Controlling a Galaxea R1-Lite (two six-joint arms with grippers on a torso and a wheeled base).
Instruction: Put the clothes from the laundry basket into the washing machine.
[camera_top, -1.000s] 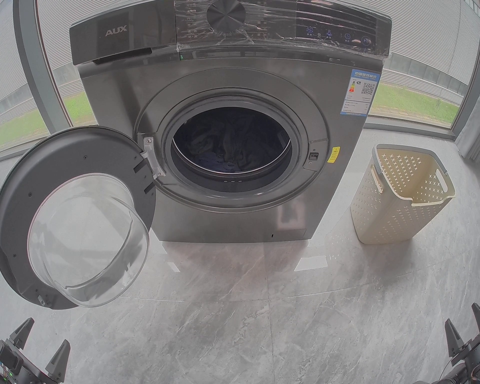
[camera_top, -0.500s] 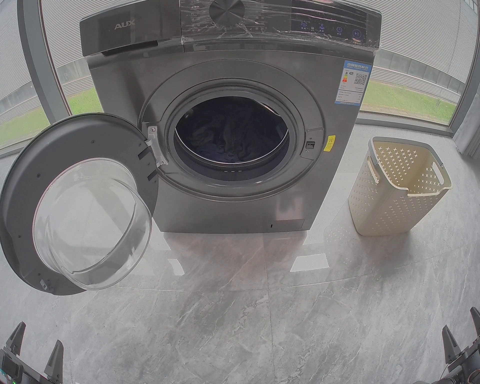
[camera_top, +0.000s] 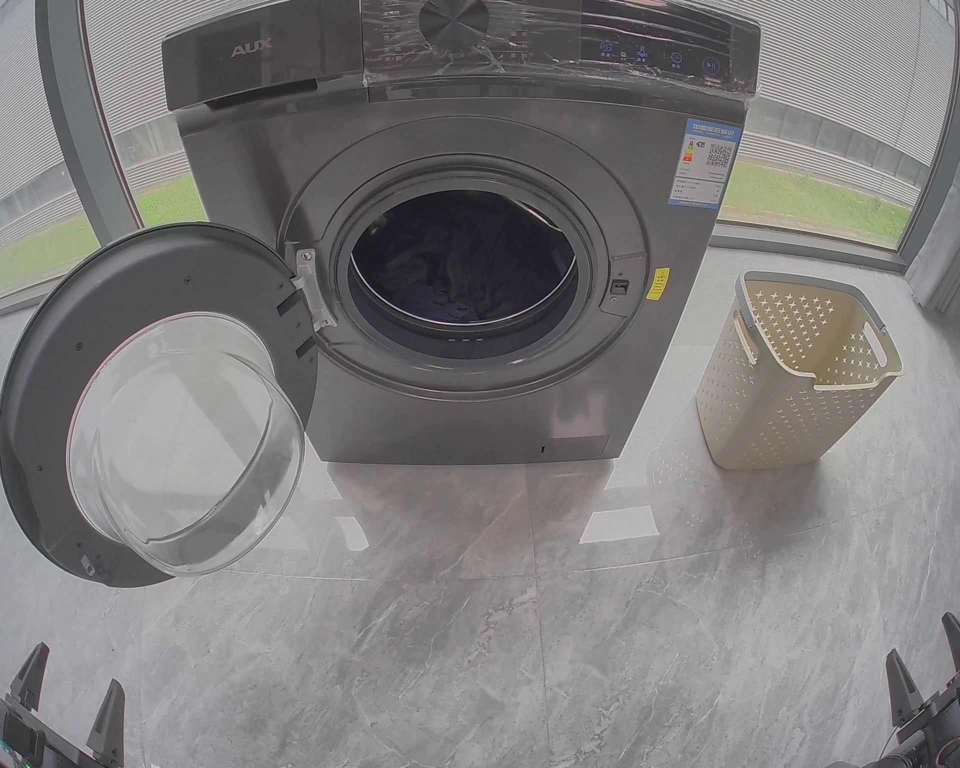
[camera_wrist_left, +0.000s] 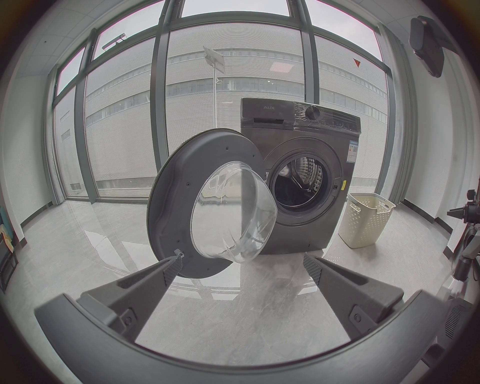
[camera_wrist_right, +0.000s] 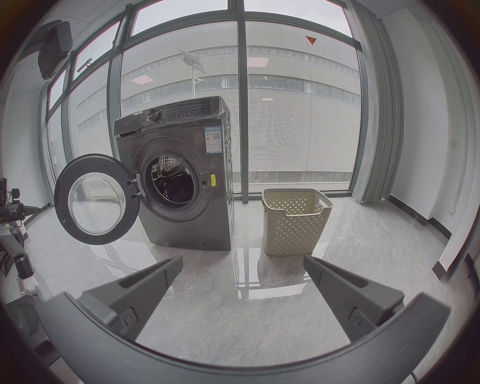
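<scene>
Camera just backed off; left gripper (camera_wrist_left: 241, 259) and right gripper (camera_wrist_right: 241, 260) spread, empty; clothes (camera_top: 460, 265) sit in the washing machine (camera_top: 250, 170) at twelve o'clock, laundry basket (camera_top: 770, 420) at two o'clock apparently bare, so loading seems done.

Soft daylight enters through the tall windows (camera_wrist_right: 300, 110) far ahead of the left gripper (camera_wrist_left: 241, 259) and the right gripper (camera_wrist_right: 242, 260). The glossy floor (camera_top: 560, 620) just ahead of them shows pale reflections; the drum (camera_top: 462, 255) is dark inside. Both wrist views curve at the edges, with black corners.
</scene>
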